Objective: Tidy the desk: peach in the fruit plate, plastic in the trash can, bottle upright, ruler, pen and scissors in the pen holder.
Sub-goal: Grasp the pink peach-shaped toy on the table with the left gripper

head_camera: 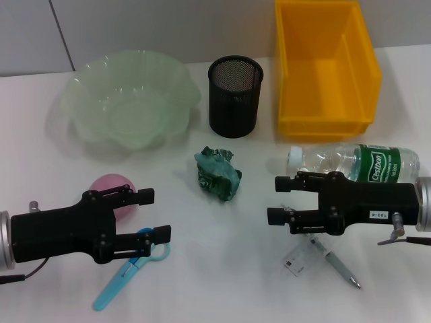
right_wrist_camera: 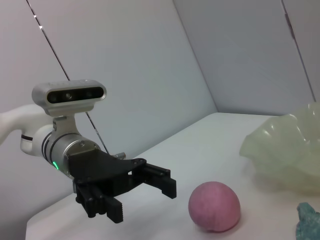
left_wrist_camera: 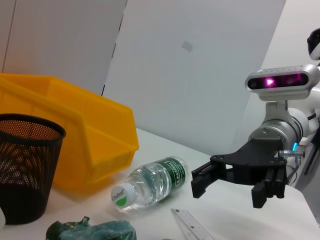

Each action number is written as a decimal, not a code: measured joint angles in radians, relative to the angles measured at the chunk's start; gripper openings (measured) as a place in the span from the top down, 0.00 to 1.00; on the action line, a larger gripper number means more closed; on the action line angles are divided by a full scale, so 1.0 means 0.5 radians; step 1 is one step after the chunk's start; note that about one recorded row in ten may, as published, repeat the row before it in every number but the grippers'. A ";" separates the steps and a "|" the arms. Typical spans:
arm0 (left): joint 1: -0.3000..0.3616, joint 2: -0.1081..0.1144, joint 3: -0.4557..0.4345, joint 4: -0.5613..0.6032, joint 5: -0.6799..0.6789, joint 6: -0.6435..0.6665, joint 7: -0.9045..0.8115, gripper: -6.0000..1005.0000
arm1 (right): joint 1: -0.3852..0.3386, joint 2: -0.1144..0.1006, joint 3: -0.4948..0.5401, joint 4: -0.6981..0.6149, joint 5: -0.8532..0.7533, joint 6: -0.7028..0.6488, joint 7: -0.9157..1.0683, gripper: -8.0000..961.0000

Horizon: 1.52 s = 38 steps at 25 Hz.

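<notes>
White desk (head_camera: pixel 202 269), items as they lie: green fruit plate (head_camera: pixel 128 101) far left, nothing in it; black mesh pen holder (head_camera: pixel 235 95) upright at centre back, w/ yellow bin (head_camera: pixel 324 67) just beside it to the right. Crumpled green plastic (head_camera: pixel 218 173) at mid-desk, in front of the holder. Pink peach (head_camera: pixel 113 190) front left, partly behind left gripper (head_camera: pixel 156 215), which hangs low over the desk w/ fingers spread wide, gripping nothing. Blue scissors (head_camera: pixel 128 268) lie under and in front of that gripper, handle ring near its lower finger. Clear bottle (head_camera: pixel 353 163), green label, on its side at right, white cap pointing toward centre. Right gripper (head_camera: pixel 276 200) hovers just in front of bottle, fingers apart, also holding nothing. Clear ruler (head_camera: pixel 300 258) and a pen (head_camera: pixel 340 266) lie crossed on the desk below it, front right
</notes>
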 joint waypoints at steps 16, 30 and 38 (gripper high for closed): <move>-0.009 0.000 -0.006 0.003 0.000 -0.001 -0.004 0.20 | -0.004 -0.001 0.000 0.000 0.000 0.001 0.000 0.15; 0.039 -0.018 -0.190 0.152 -0.001 -0.334 0.159 0.22 | -0.018 0.001 0.000 0.001 0.000 0.020 0.000 0.15; 0.036 -0.023 -0.190 0.155 0.236 -0.597 0.160 0.23 | -0.019 0.000 0.000 0.000 0.000 0.023 0.000 0.15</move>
